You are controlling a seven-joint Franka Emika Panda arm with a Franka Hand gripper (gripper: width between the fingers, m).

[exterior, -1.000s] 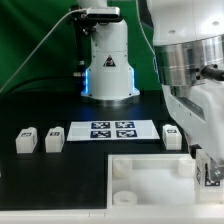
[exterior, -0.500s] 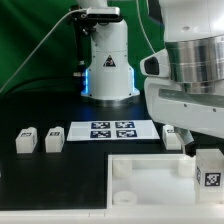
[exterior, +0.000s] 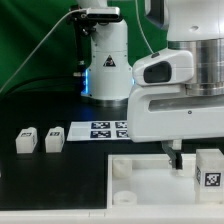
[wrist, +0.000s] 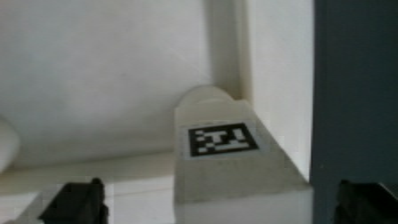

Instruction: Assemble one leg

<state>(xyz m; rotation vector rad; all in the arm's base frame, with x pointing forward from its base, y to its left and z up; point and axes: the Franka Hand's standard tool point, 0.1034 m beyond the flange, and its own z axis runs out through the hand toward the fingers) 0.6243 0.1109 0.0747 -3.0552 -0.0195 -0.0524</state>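
Note:
A white leg [exterior: 208,170] with a square tag on its face stands upright on the large white tray-like piece [exterior: 140,178], at the exterior view's right. In the wrist view the same leg [wrist: 217,140] rises between my two dark fingertips [wrist: 75,200], which stand wide apart and do not touch it. My gripper [exterior: 190,158] [wrist: 219,205] hangs open just above and beside this leg. Two more legs [exterior: 26,140] [exterior: 54,140] lie on the black table at the left.
The marker board [exterior: 104,129] lies behind the tray, and my arm covers its right part. The robot base [exterior: 108,60] stands at the back centre. My arm's bulky white body [exterior: 185,95] fills the right side of the exterior view.
My gripper has turned in place and now hides the leg on the table at the right and part of the marker board. The tagged leg on the tray has stayed put.

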